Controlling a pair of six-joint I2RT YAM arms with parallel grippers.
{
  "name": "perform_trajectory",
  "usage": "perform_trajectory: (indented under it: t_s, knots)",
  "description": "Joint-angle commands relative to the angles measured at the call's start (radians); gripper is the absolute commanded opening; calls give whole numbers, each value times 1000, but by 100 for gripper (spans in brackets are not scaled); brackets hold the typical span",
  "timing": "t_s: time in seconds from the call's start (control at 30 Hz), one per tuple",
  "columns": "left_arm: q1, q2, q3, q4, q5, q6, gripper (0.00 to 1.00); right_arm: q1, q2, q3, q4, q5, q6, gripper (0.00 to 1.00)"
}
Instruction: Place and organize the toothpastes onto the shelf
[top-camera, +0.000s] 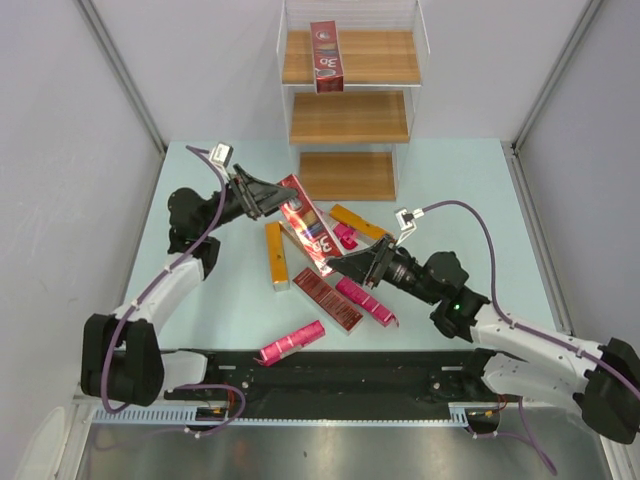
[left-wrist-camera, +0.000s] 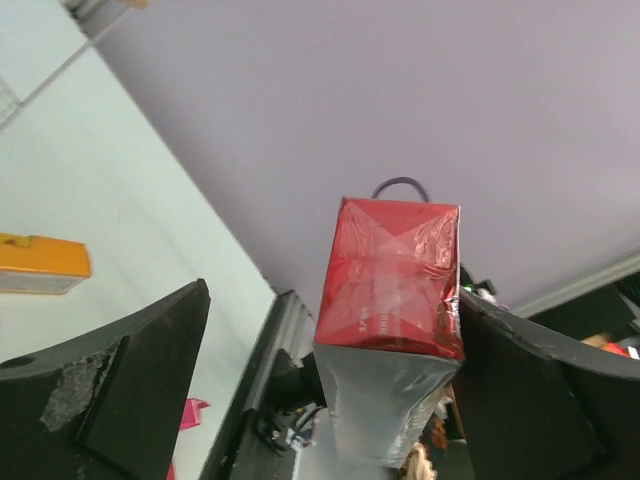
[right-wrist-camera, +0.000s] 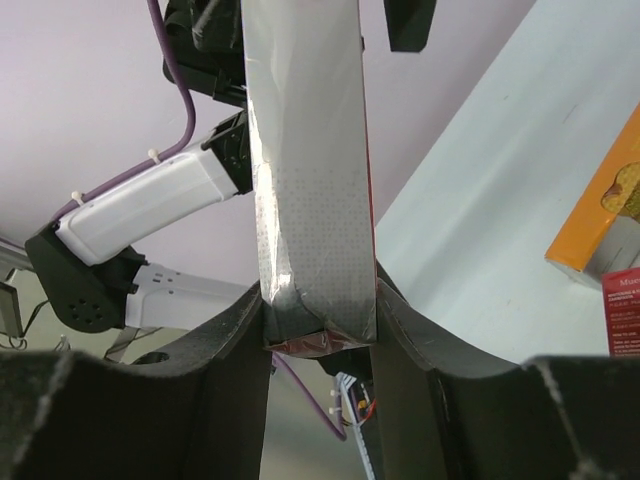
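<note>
Three red cartons (top-camera: 308, 225), two orange (top-camera: 275, 256), three pink (top-camera: 292, 342); one shelf (top-camera: 350, 118). One red pinched in right gripper (right-wrist-camera: 318, 310). Left gripper (left-wrist-camera: 330, 300) gaping wide.

A pale mint table (top-camera: 200, 300) sits between plain grey wall panels (top-camera: 60, 180) left, right and far. A black rail (top-camera: 350, 372) lines its near edge, with a brushed metal sheet (top-camera: 350, 450) nearer still.

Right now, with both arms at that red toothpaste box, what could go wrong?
One: the left pincer stands open around the red toothpaste carton, gap on one side; if the right pincer releases first, it may drop. Two: it could land on the orange carton or pink carton lying nearby, scattering them.
</note>
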Motion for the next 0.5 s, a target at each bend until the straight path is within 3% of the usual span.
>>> perform_trajectory:
  t_s: [0.0, 0.03, 0.13, 0.3, 0.37, 0.47]
  knots:
    - [-5, -91, 67, -270, -67, 220, 99, -16, -89, 13, -11, 68, -44, 23]
    - [-5, -110, 107, -444, -99, 337, 100, -20, -103, 13, -51, 89, -47, 23]
    - [-6, -177, 175, -678, -214, 516, 100, -53, -155, 13, -138, 108, -50, 22]
    - [-20, -289, 209, -839, -407, 660, 100, -123, -246, 15, -263, 129, -70, 21]
    - [-55, -322, 253, -982, -566, 752, 100, -140, -266, 16, -298, 128, -81, 20]
    - [-98, -351, 270, -1041, -712, 797, 100, -169, -287, 24, -341, 123, -91, 20]
